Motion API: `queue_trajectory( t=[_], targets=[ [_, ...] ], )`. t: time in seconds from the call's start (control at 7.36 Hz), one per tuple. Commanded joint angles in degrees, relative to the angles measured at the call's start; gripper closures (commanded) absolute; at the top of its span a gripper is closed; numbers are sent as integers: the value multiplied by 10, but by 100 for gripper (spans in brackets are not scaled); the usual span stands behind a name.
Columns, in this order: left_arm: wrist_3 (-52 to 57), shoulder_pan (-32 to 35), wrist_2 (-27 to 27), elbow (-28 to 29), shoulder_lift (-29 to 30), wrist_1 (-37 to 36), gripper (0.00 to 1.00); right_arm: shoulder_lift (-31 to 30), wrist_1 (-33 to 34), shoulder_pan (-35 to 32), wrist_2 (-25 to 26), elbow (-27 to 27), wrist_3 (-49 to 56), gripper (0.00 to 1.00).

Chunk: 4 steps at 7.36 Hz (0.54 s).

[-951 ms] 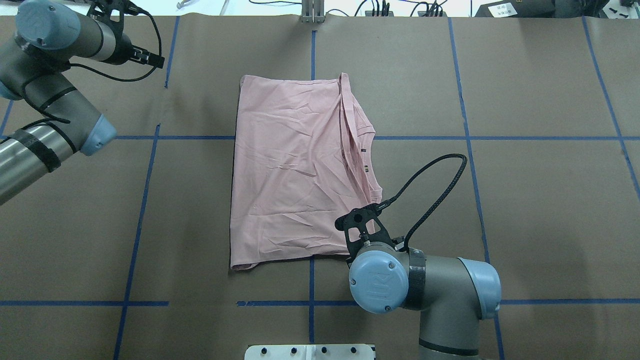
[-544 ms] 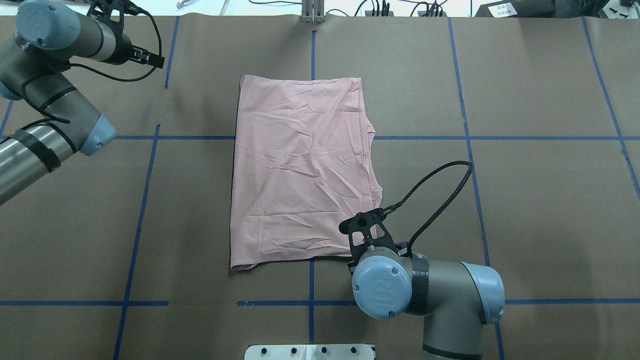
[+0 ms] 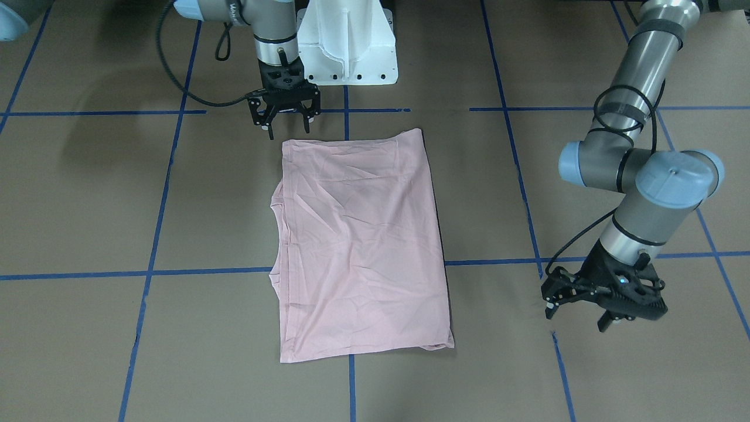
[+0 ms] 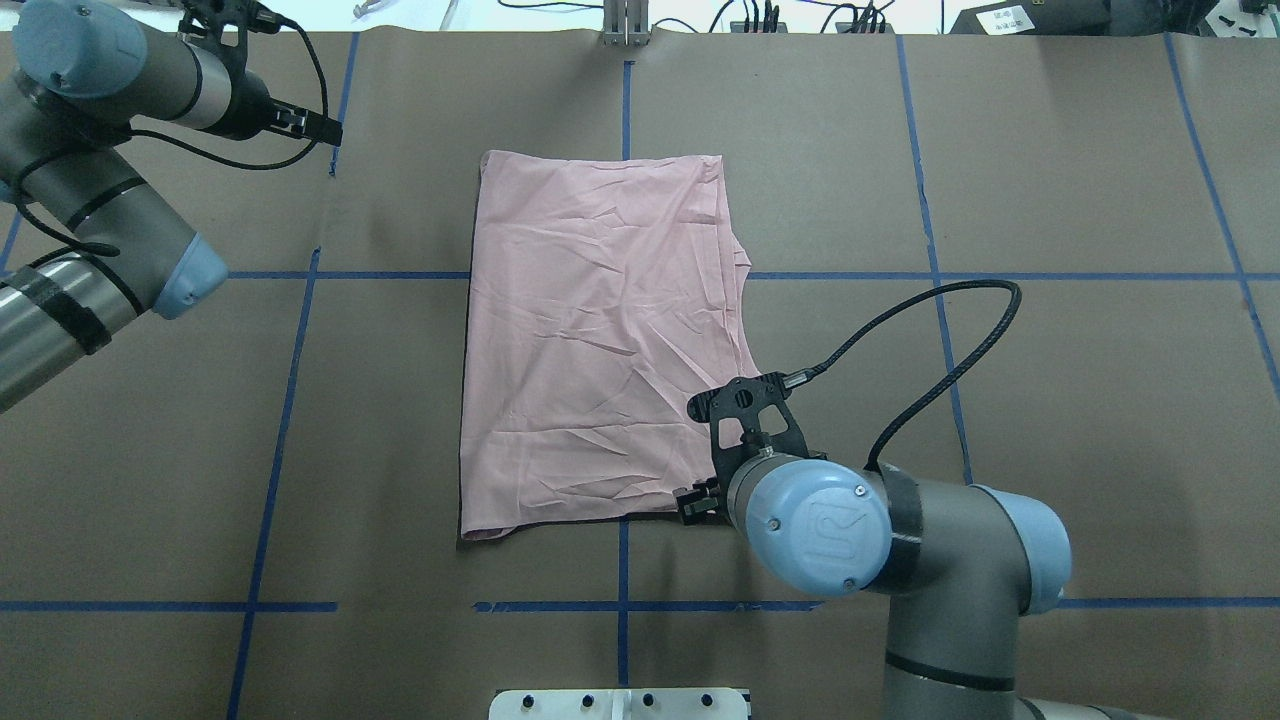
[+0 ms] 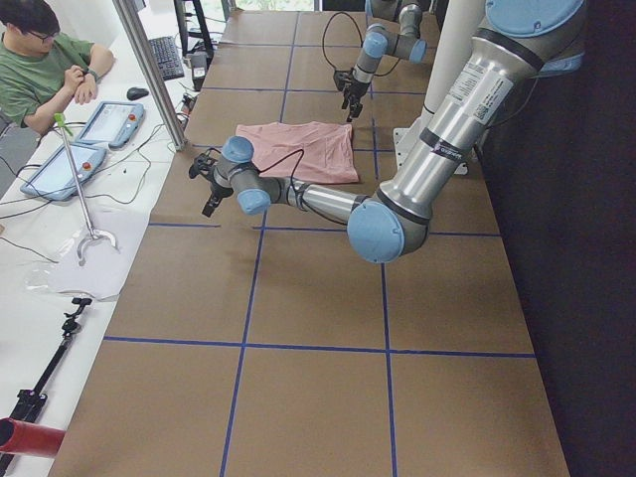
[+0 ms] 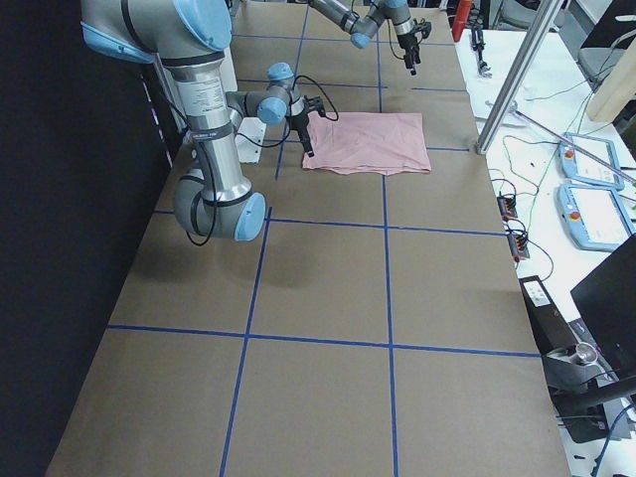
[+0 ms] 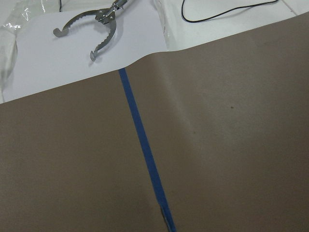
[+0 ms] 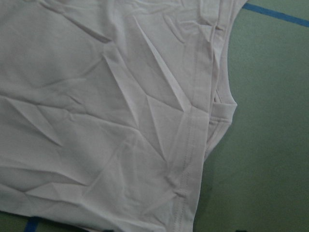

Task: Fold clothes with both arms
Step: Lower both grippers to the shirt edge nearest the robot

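Front camera: the shirt (image 3: 360, 246) lies folded into a tall pink rectangle on the desk (image 3: 88, 205), plain side up; my right tool (image 3: 288, 128) hangs just off the shirt's edge nearest the white pedestal (image 3: 348, 50), fingers spread, holding nothing; my left tool (image 3: 575, 319) hangs well apart from the cloth, beside a line of blue tape (image 3: 530, 228), fingers likewise spread and empty.

Overhead camera: the shirt (image 4: 600, 330) sits mid-desk across the tape cross; the right wrist covers its near right corner; the left arm is off at the far left corner.

Left side camera: the near arm reaches past the shirt (image 5: 298, 149) toward the desk's outer edge; a man (image 5: 40, 70) in green sits at the bench beyond.

Right side camera: the near arm's tool is at the corner of the shirt (image 6: 368, 142).

Left wrist camera: bare desk and tape; a metal claw (image 7: 91, 24) lies on white paper.

Right wrist camera: wrinkled pink cloth fills most of the view, a stitched hem (image 8: 190, 145) running down it; bare desk lies to its right.
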<state>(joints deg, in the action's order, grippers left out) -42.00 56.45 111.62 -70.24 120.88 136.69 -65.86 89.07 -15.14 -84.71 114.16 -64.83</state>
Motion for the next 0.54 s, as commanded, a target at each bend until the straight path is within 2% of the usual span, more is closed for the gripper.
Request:
queue_trajectory(
  t=[0.0, 0.14, 0.27, 0.41],
  targets=[
    [-123, -59, 17, -147, -79, -1, 0, -78, -182, -21, -23, 6, -41, 0],
    [-201, -105, 8, -236, -134, -1, 0, -91, -221, -24, -24, 6, -92, 0],
    [-277, -170, -41, -322, -198, -1, 0, -88, -224, -28, -23, 6, -120, 0],
    [-350, -244, -101, -383, -245, -18, 0, -85, -225, -37, -23, 6, -130, 0]
  ],
)
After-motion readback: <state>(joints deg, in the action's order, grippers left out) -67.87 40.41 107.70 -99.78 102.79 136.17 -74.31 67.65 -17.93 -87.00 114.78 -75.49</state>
